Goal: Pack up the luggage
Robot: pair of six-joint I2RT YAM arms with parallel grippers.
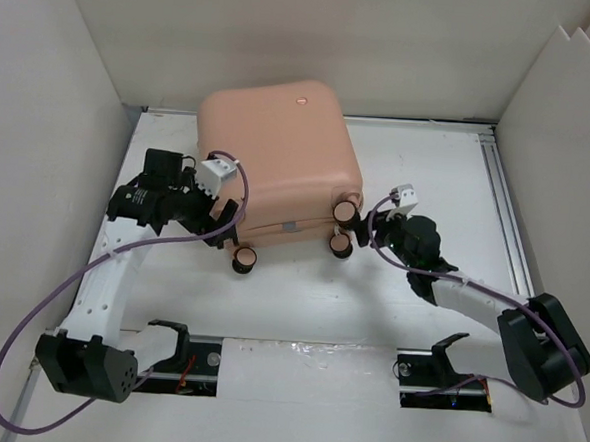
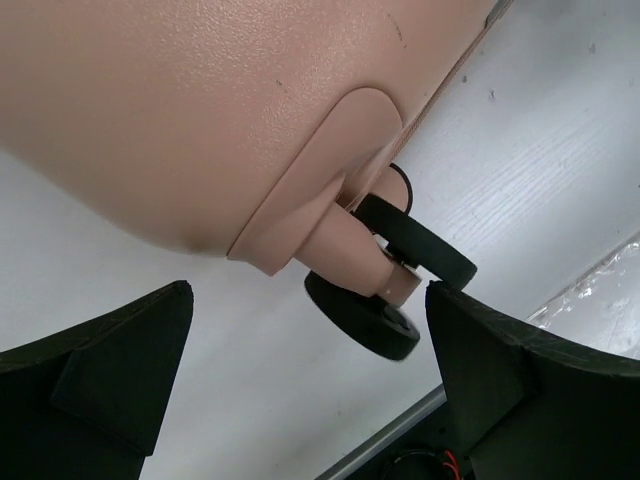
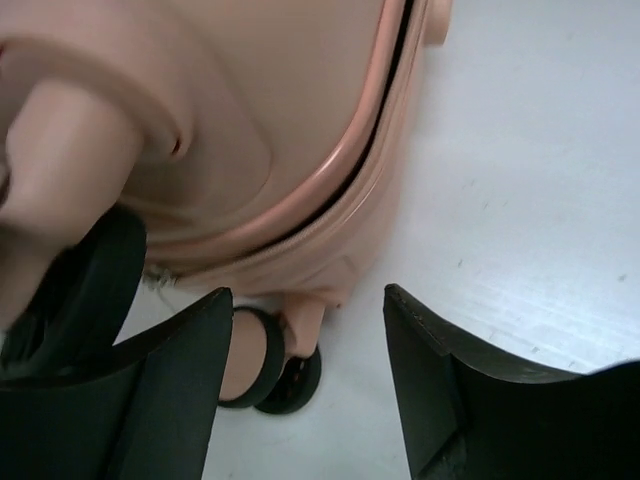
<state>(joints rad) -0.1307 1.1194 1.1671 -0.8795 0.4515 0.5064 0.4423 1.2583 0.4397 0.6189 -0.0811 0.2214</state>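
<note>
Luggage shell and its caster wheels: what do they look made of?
The luggage shell looks like hard moulded plastic, salmon pink and matte, with a fine pebbled grain visible in the left wrist view. The wheels look like dull black rubber or plastic, I cannot tell which, on smooth pink plastic forks.

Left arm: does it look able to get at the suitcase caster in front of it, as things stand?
Probably yes. The left gripper is open, the caster wheel on the luggage sits just beyond its fingertips, and nothing lies between them.
</note>
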